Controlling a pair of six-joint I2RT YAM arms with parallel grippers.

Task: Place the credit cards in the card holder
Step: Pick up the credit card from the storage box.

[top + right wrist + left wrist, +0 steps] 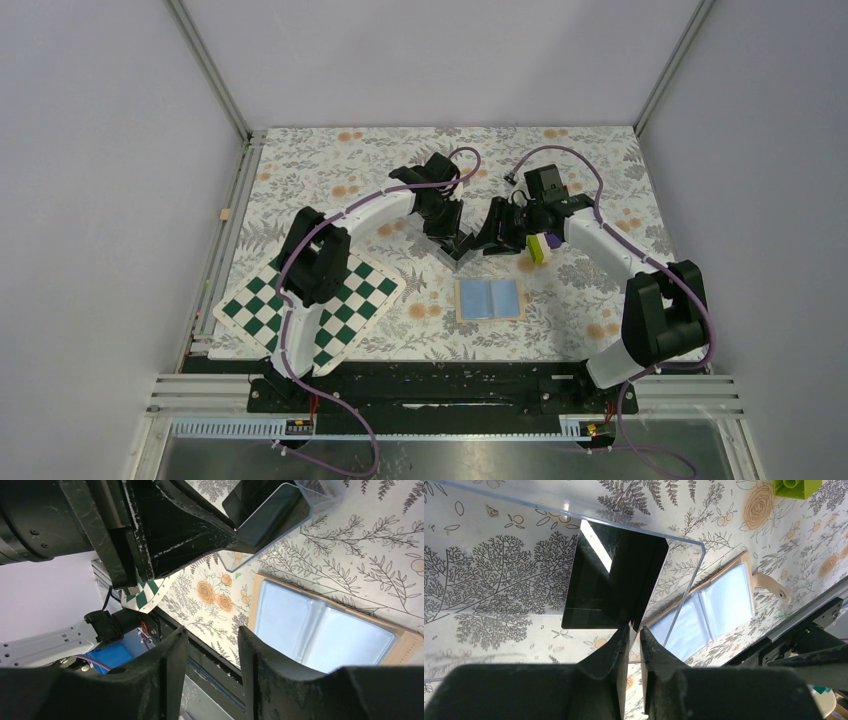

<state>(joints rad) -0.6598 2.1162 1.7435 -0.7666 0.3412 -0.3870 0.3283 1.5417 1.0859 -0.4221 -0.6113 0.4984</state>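
A black credit card (pixel 614 580) leans inside a clear plastic box (pixel 574 510), which rests on the table. My left gripper (pixel 635 627) is closing at the card's corner inside the box; the right wrist view shows those fingers at the edge of the dark card (pixel 265 510) inside the box. The card holder (pixel 490 298) lies open and flat, blue lining up, in front of both grippers (pixel 719 607) (pixel 320 630). My right gripper (pixel 212 630) hangs open and holds nothing, just right of the left gripper (pixel 458 245) and above the table (pixel 497 232).
A purple and yellow-green block (pixel 537 247) stands right of the right gripper, near the holder's far right corner (pixel 796 487). A green-and-white chequered board (pixel 310 305) lies at the front left under the left arm. The table's front rail (pixel 220 665) runs along its near edge.
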